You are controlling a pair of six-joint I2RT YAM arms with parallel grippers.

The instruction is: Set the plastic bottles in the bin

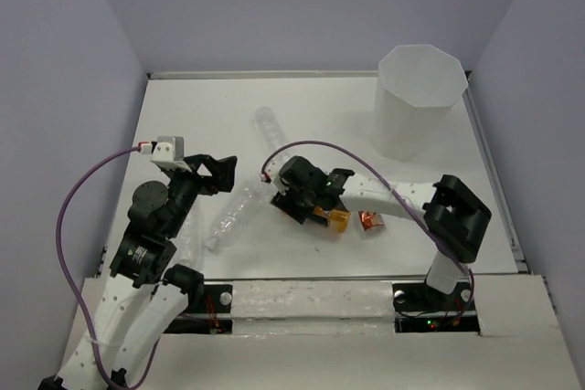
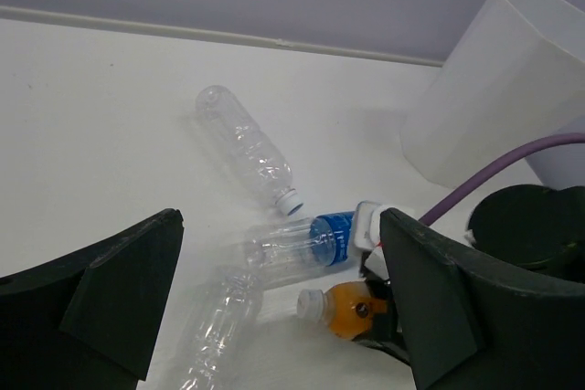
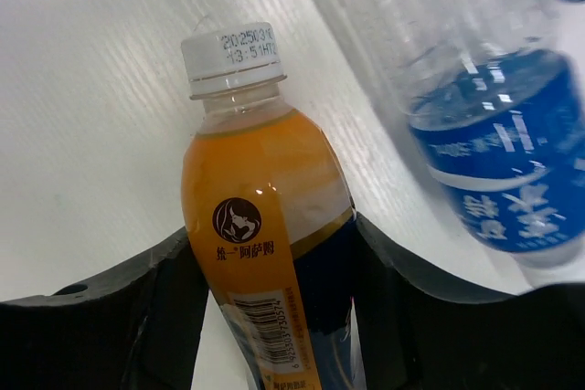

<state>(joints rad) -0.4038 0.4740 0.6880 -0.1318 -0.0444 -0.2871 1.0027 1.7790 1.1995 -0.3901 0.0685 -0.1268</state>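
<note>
**Right pincer closes on the orange bottle, bin across the tabletop**

From above, the right pincer (image 1: 320,209) is low on the tabletop (image 1: 183,107) over the orange bottle (image 1: 335,220), with a small red crumpled thing just beside it. The bin (image 1: 411,130) stands well apart in the far right corner, on that arm's side, which is probably why this arm does the picking. The left pincer (image 1: 216,171) hangs near a clear bottle (image 1: 228,219). A second clear bottle (image 1: 271,130) lies farther back.

The left wrist view shows its jaws spread wide with nothing between them. The blue-labelled bottle (image 2: 306,244) lies close to the orange one.

In the right wrist view, the black fingers (image 3: 155,317) sit against both flanks of the orange bottle, pinching its body below the shoulder. I'd say gripping the wide middle keeps it from pivoting. Every bottle I can see lies on the tabletop.
</note>
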